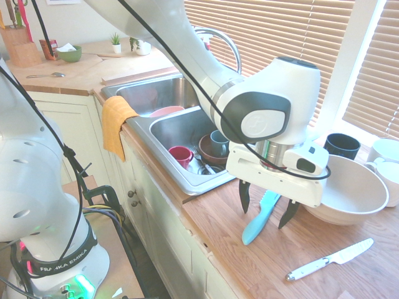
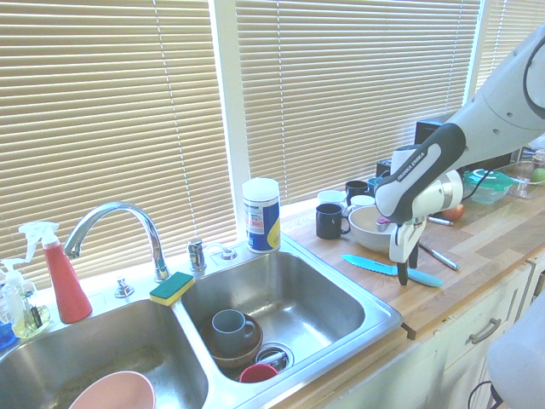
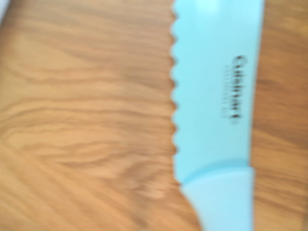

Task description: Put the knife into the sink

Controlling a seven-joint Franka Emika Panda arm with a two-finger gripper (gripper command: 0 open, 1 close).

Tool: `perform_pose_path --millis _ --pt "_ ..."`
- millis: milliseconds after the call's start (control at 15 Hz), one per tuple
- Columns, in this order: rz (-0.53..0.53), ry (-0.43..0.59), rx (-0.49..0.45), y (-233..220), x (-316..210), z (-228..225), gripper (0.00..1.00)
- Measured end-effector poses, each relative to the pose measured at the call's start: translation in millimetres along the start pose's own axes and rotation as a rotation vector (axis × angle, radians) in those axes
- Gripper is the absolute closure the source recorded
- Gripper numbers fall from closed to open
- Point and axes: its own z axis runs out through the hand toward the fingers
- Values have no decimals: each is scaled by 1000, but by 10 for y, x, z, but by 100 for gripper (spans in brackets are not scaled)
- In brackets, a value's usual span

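Straddling the knife, the claw hangs spread wide, one finger on each side of the blade, gripping nothing. The knife lies flat on the table, between sink and bowl. Best to drop straight down until the tips nearly meet the wood, then pinch the flat blade near the handle so it won't pivot.
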Motion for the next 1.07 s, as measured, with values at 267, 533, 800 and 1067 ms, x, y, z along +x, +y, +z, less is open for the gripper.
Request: perform_pose_path --millis 267,533,800,1067 --pt "34 -3 43 44 44 1 100" --pt "34 7 60 41 60 0 100" --pt "32 37 62 21 70 10 100" --pt "30 37 63 8 54 12 100"
